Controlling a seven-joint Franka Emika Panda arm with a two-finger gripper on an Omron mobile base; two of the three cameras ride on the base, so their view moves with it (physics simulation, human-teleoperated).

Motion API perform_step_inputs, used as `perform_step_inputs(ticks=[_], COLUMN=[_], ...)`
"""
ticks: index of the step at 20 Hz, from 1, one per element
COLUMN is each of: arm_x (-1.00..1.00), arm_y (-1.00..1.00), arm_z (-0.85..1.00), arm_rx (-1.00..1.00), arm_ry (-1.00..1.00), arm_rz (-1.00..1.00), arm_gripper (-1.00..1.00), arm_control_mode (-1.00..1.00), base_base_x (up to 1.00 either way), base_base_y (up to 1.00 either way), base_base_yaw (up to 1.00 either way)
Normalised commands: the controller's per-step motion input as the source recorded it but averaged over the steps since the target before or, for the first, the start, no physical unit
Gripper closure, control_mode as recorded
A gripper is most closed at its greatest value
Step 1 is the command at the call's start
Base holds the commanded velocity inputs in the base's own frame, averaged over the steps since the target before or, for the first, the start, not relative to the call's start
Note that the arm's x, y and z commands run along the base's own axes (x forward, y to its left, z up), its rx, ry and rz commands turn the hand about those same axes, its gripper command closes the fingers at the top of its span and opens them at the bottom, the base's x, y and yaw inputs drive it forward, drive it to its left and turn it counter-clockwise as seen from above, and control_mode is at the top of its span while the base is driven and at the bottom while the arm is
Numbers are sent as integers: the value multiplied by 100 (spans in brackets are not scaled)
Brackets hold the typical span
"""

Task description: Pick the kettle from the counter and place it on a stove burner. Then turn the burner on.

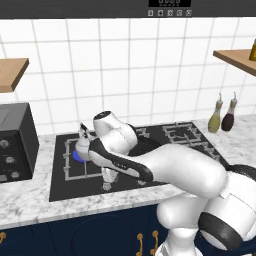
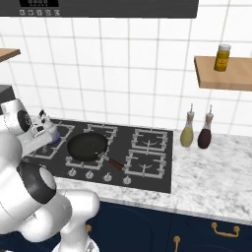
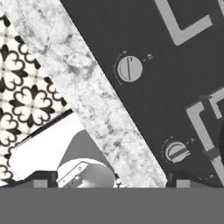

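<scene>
The small silvery kettle (image 1: 84,141) (image 2: 43,124) stands on the left stove burner grate (image 1: 74,162), and a blue glow (image 1: 77,156) (image 2: 56,137) shows beneath it. The burner cap itself is hidden under the kettle. My gripper (image 1: 106,184) (image 3: 111,181) hangs over the front edge of the black cooktop, open, with nothing between its fingertips (image 3: 41,178). In the hand view two round knobs (image 3: 130,68) (image 3: 176,151) lie ahead of it, beside the marbled counter (image 3: 83,83) strip. My arm covers part of the kettle in both base views.
A black frying pan (image 2: 87,145) sits on the grate right of the kettle. More knobs (image 2: 107,177) line the cooktop front. Two bottles (image 2: 187,132) (image 2: 204,134) stand on the counter (image 2: 211,182) at right. A black appliance (image 1: 15,145) stands at left.
</scene>
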Motion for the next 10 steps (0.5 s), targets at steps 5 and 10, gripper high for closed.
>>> perform_step_inputs(ticks=[5, 10], arm_x=[-37, -51], arm_y=[-74, -83], arm_z=[92, 89], arm_rx=[1, 7], arm_ry=[-6, -13], arm_rz=[-11, -19], arm_gripper=[-100, -100], arm_control_mode=[-100, -100], base_base_x=[0, 0], base_base_y=[0, 0], base_base_yaw=[0, 0])
